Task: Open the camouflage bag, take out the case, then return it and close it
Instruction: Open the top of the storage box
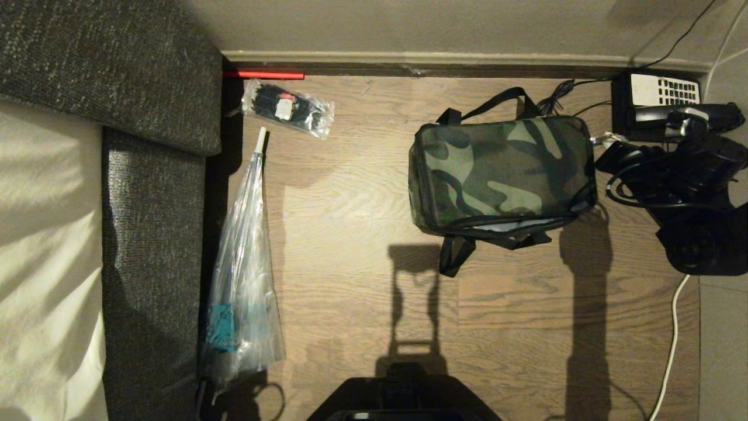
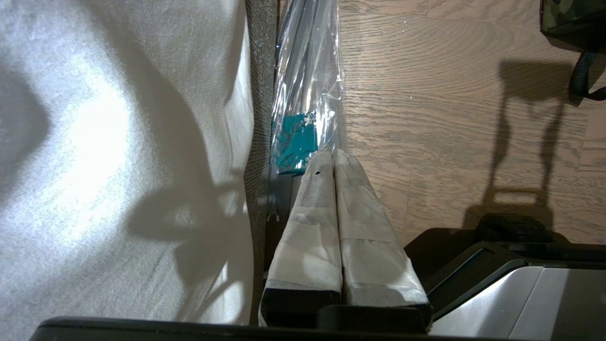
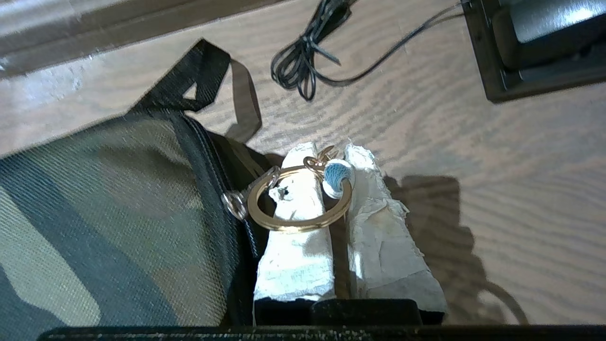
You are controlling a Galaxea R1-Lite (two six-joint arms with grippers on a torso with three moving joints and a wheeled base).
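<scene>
The camouflage bag (image 1: 502,169) lies on the wooden floor, its lid down and black straps trailing off both long sides. A pale strip shows along its near edge. My right gripper (image 3: 326,154) is at the bag's right end (image 3: 118,213), shut on the light blue loop (image 3: 337,174) of the zip pull. The pull's gold ring (image 3: 298,222) hangs over one taped finger (image 3: 296,255). In the head view that gripper (image 1: 608,140) sits at the bag's far right corner. The case is hidden. My left gripper (image 2: 333,154) hangs parked beside the sofa, shut on nothing.
A grey sofa (image 1: 158,234) with a pale cover fills the left. Beside it lie a clear plastic umbrella (image 1: 242,280) and a packet of black ties (image 1: 289,108). A desk telephone (image 1: 654,96), coiled cable (image 3: 303,61) and white cord (image 1: 672,333) sit right.
</scene>
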